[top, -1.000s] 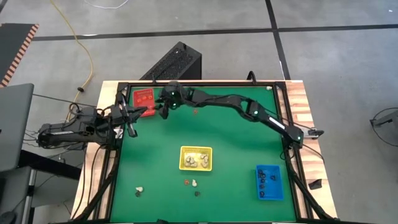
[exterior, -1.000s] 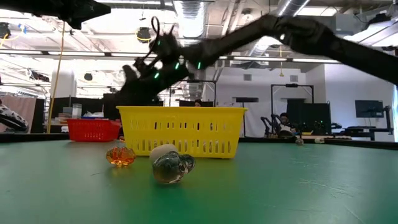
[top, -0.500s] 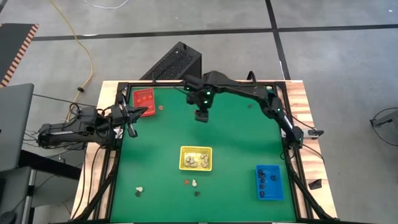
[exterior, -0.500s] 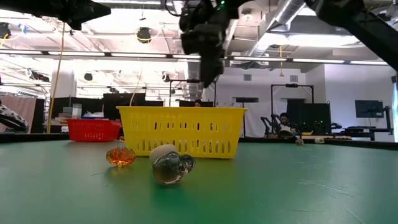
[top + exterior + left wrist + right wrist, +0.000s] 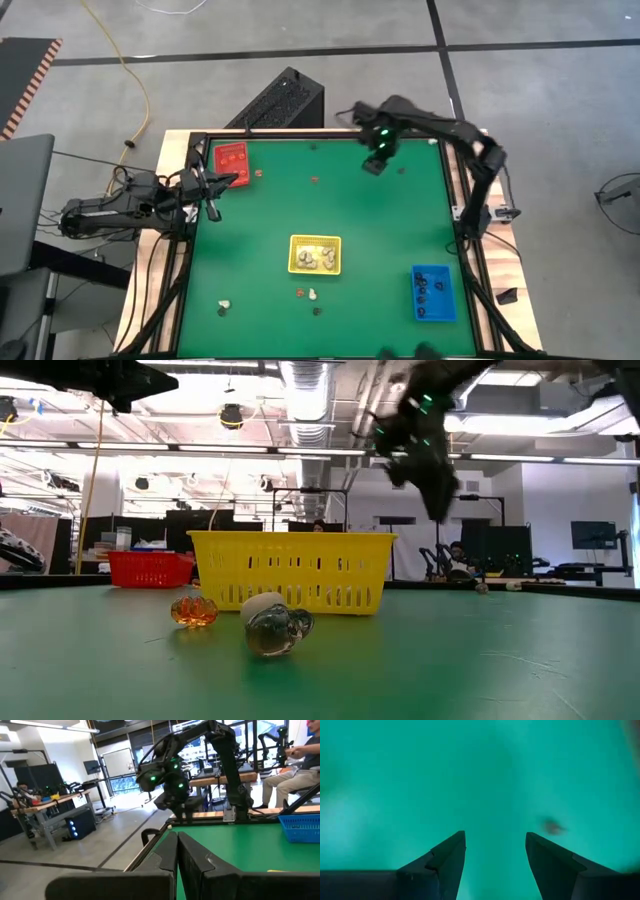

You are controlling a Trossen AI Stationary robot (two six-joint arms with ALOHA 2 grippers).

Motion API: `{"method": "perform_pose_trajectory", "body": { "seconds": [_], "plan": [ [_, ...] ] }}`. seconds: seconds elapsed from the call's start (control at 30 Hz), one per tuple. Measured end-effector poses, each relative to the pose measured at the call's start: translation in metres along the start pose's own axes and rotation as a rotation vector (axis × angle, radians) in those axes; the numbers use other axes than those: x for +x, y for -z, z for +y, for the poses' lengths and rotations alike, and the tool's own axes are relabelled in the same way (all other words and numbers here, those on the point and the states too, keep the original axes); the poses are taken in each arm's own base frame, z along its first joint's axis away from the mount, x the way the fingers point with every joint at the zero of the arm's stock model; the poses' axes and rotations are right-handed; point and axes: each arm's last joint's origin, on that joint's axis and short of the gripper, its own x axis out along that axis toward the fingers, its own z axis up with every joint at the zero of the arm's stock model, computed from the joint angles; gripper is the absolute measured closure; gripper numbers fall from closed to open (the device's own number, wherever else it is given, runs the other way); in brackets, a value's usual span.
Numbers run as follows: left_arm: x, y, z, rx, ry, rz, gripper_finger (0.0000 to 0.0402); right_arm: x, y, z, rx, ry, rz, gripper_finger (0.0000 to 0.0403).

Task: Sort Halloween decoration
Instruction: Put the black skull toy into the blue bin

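Observation:
The decorations are tiny trinkets. Some lie loose on the green mat: one orange-brown (image 5: 313, 180), one (image 5: 403, 169) near my right gripper, one (image 5: 255, 172) beside the red tray (image 5: 232, 158), and a few near the front (image 5: 312, 294). In the low view an orange one (image 5: 194, 610) and a dark glassy one (image 5: 278, 630) rest on the mat. My right gripper (image 5: 373, 165) (image 5: 495, 836) hangs open above the far mat, with a small dark trinket (image 5: 551, 826) below it. My left gripper (image 5: 220, 185) (image 5: 177, 834) waits shut by the red tray's near edge.
A yellow tray (image 5: 315, 254) with cream pieces sits mid-table. A blue tray (image 5: 432, 293) with black pieces stands at the near right corner. A black frame (image 5: 447, 170) borders the mat. People sit at desks in the room beyond.
My right arm has swung from beside the red tray toward the table's right, along the far edge, and its gripper now hangs over the far right part of the mat. The left arm has kept still.

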Motion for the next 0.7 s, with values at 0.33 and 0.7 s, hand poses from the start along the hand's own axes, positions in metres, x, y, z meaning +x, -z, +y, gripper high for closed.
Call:
{"method": "perform_pose_trajectory", "body": {
  "seconds": [0.33, 0.7],
  "plan": [
    [0.0, -0.001, 0.0, -0.007, -0.003, -0.013, 0.0401, 0.029, 0.042, -0.131, 0.631, 0.188, -0.058, 0.0163],
    [0.004, 0.0, -0.001, 0.002, 0.0, 0.004, 0.0401, 0.055, 0.056, -0.167, 0.72, 0.197, -0.145, 0.0163]
  ]
}}
